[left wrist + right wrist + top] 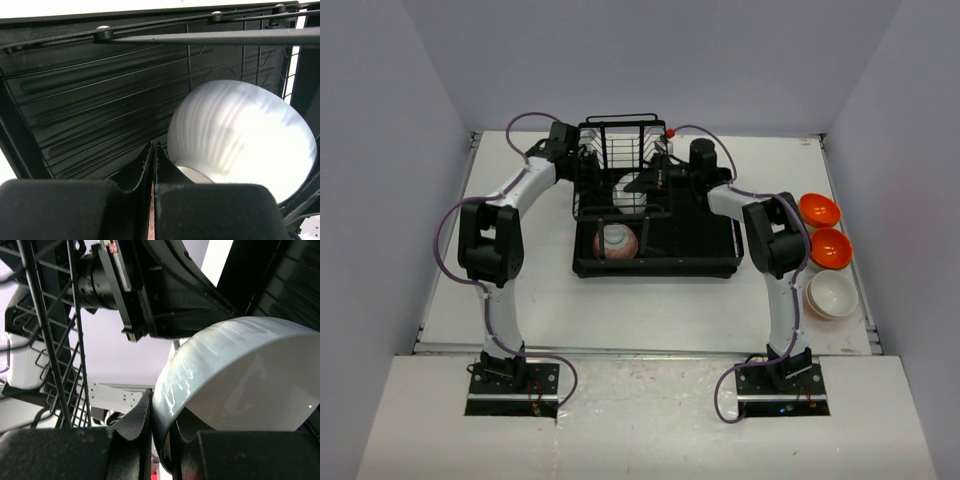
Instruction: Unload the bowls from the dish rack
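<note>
The black dish rack (700, 255) stands at the table's far middle. A white bowl (632, 190) leans on edge in its wire section, and a pink-patterned bowl (616, 242) lies on the tray in front. My right gripper (652, 180) reaches in from the right. In the right wrist view the right gripper (162, 407) is shut on the white bowl's (235, 385) rim, one finger outside and one inside. My left gripper (584, 166) is at the rack's left side. In the left wrist view the left gripper (154, 148) is shut and empty, just left of the white bowl (240, 135).
Two orange bowls (819, 210) (830, 247) and a white bowl (832, 295) sit in a row near the table's right edge. The rack's upright wires (55, 355) and a top bar (200, 37) run close around both grippers. Grey walls enclose the table.
</note>
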`<act>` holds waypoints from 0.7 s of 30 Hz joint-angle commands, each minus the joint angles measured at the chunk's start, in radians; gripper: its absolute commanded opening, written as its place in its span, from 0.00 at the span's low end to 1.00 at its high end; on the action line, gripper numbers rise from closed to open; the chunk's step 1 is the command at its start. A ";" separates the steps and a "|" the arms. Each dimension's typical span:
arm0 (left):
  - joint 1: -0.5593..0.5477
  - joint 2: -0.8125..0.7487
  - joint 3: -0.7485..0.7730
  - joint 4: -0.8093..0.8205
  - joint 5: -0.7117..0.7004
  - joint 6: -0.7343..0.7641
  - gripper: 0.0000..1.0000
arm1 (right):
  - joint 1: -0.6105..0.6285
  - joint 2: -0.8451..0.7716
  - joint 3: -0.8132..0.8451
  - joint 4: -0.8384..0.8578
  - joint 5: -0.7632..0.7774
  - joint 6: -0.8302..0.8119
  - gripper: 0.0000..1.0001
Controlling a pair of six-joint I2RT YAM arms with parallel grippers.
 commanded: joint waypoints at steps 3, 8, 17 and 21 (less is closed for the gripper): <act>-0.029 -0.010 0.023 0.004 0.031 0.011 0.00 | -0.003 -0.096 -0.112 0.082 -0.012 0.019 0.00; -0.009 -0.018 0.021 0.021 0.053 0.011 0.01 | -0.004 -0.155 -0.208 0.222 -0.037 0.095 0.00; 0.025 -0.061 -0.013 0.041 0.067 0.018 0.18 | -0.069 -0.289 -0.277 0.141 -0.032 0.031 0.00; 0.048 -0.089 -0.056 0.056 0.070 0.023 0.25 | -0.113 -0.367 -0.210 -0.271 -0.014 -0.237 0.00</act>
